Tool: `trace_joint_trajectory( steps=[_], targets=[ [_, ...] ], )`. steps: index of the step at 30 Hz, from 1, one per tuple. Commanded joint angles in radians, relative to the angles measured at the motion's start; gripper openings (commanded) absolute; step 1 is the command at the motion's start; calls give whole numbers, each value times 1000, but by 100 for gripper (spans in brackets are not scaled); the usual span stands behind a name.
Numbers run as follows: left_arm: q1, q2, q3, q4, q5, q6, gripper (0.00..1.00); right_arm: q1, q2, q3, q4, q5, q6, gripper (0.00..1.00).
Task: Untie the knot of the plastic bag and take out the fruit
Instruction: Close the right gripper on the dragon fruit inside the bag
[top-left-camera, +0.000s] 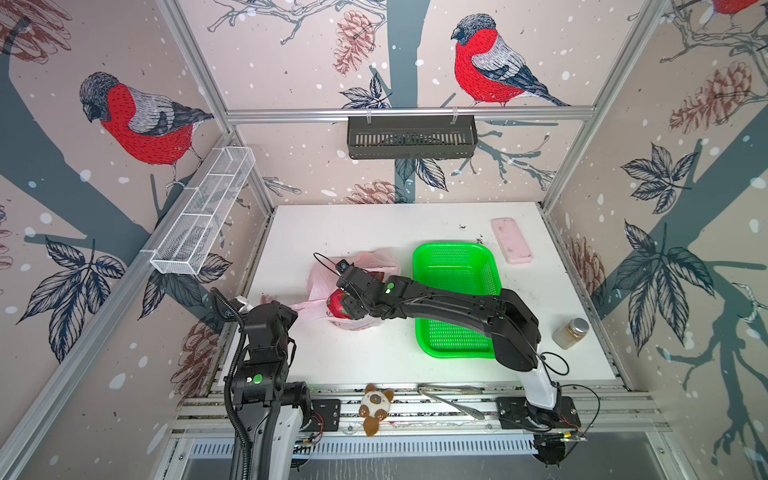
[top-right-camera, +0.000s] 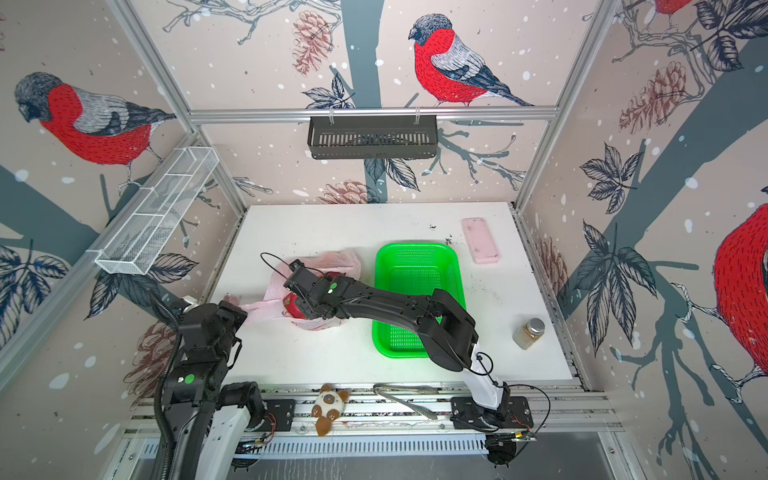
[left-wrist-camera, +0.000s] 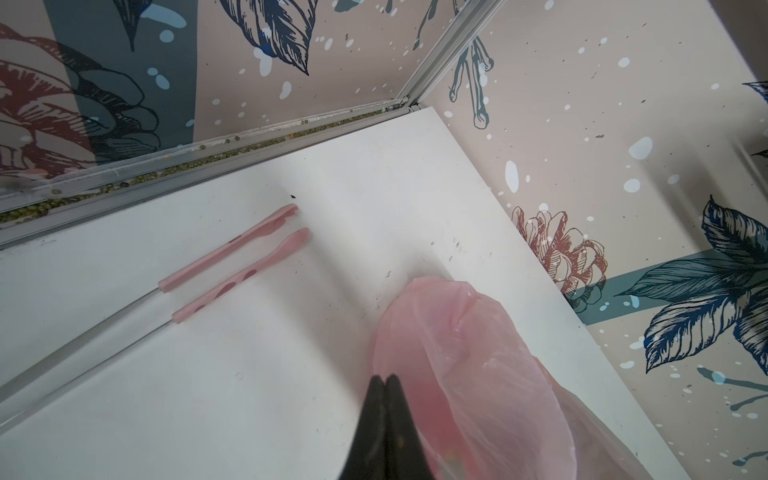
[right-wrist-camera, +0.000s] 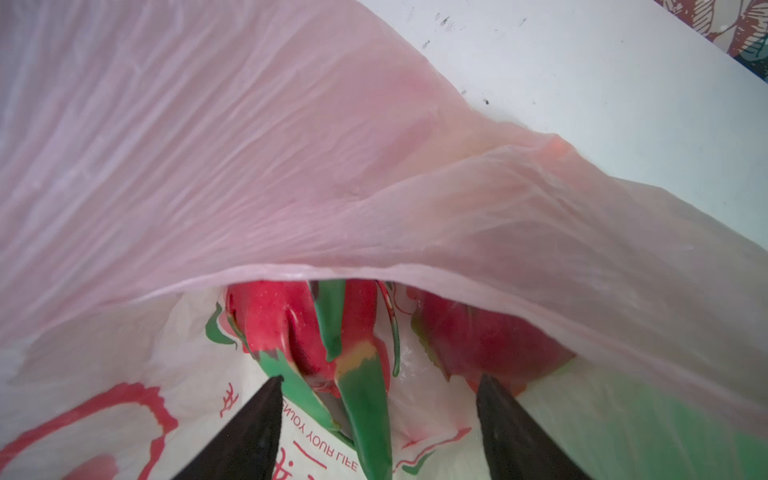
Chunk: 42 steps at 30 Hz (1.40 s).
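Both top views are bright and evenly lit, with diffuse light from above. The white table (top-left-camera: 374, 232) is close to washed out, and a glare strip runs along its edge at 6 o'clock. The green basket (top-left-camera: 453, 247) glows oversaturated at its 6 o'clock rim. Shadows are soft and faint. The printed walls (top-left-camera: 62, 199) stretch toward 9 and 3 o'clock: wide-angle distortion. In the wrist views the right gripper (right-wrist-camera: 380, 377) and left gripper (left-wrist-camera: 384, 380) are dark and blurred; the plastic bag (right-wrist-camera: 291, 166) lets light through.
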Motion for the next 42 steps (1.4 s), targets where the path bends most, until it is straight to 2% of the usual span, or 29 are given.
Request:
trace_joint_trajectory(
  steps=[1,10,18,23,42],
  targets=[
    [0,-10,7,-42,-22,-20,0,0,28,39,46,-75,-33,81],
    [0,-13,6,-44,-22,-26,0,-16,124,104,72,-164,-26,93],
    [0,-18,-2,-42,-19,-34,0,-36,163,107,94,-226,-18,100],
    [0,-20,-23,-24,4,-48,0,-51,196,112,102,-291,-14,100],
    [0,-9,-55,-5,20,-60,0,-72,268,124,89,-328,-29,100]
  ],
)
